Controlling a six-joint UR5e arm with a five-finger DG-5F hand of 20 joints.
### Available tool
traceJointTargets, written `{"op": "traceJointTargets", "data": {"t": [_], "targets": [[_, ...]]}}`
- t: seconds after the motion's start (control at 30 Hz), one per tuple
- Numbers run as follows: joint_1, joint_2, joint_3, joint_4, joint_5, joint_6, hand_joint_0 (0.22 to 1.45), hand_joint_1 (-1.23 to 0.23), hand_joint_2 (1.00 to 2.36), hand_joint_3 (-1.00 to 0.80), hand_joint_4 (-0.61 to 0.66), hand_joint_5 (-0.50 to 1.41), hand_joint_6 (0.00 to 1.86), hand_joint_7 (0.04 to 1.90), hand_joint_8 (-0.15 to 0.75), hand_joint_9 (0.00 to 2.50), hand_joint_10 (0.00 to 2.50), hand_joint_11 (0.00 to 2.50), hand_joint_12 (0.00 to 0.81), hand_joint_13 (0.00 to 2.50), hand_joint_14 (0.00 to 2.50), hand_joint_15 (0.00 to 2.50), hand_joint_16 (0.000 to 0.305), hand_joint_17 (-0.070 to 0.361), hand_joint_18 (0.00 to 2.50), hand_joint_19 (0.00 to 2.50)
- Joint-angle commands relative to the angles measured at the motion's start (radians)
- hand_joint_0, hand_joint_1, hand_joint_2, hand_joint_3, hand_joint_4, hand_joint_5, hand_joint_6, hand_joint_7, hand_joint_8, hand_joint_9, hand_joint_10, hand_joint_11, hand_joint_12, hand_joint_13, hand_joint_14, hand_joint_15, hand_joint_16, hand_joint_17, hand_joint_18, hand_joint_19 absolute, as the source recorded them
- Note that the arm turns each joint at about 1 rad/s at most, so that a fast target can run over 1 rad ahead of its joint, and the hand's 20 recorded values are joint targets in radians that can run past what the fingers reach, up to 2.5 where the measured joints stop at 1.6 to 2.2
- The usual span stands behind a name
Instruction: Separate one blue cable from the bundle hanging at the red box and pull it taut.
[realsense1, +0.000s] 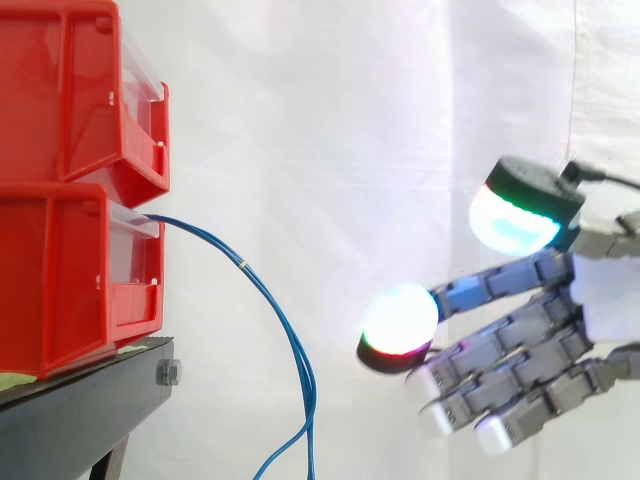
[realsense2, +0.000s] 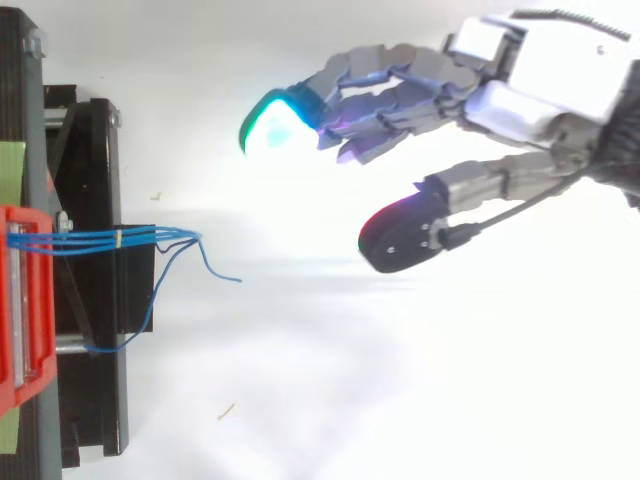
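Note:
A bundle of thin blue cables (realsense1: 262, 290) comes out of the lower red bin (realsense1: 70, 280) and arcs down to the right. From above, the bundle (realsense2: 110, 239) leaves the red bin (realsense2: 22, 300), is banded once, then fans out at its loose ends. My hand (realsense1: 540, 330) hovers to the right of the cables, clear of them, with fingers stretched toward the bins and nothing between them. In the top view the hand (realsense2: 520, 90) reaches in from the upper right, its glowing fingertips (realsense2: 275, 125) well short of the cable ends.
Two red bins are stacked, the upper red bin (realsense1: 80, 90) over the lower one, on a black stand (realsense1: 90, 410). A white curtain hangs behind. Open space lies between the cables and my hand.

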Motion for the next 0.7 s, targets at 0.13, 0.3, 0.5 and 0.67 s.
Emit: {"op": "traceJointTargets", "data": {"t": [0.13,0.3,0.5,0.67], "targets": [[-0.002,-0.118,0.108,0.005,-0.017,-0.008,0.44,-0.67,1.0,-0.5,0.19,-0.22,0.5,0.77,0.31,0.54,0.01,0.31,0.395,0.54,0.01,0.14,0.057,0.129,0.67,0.25],[-0.006,-0.224,0.222,0.006,-0.06,0.024,0.45,-0.66,1.0,-0.5,0.19,-0.22,0.5,0.77,0.308,0.54,0.01,0.31,0.396,0.54,0.01,0.15,0.057,0.129,0.67,0.26],[-0.009,-0.279,0.277,0.015,-0.111,0.035,0.45,-0.64,1.0,-0.5,0.19,-0.21,0.5,0.77,0.311,0.56,0.01,0.31,0.391,0.56,0.01,0.16,0.056,0.127,0.67,0.26],[-0.007,-0.278,0.277,0.034,-0.14,0.049,0.46,-0.6,1.0,-0.5,0.19,-0.21,0.5,0.77,0.312,0.58,0.01,0.32,0.388,0.58,0.01,0.17,0.055,0.124,0.68,0.27]]}}
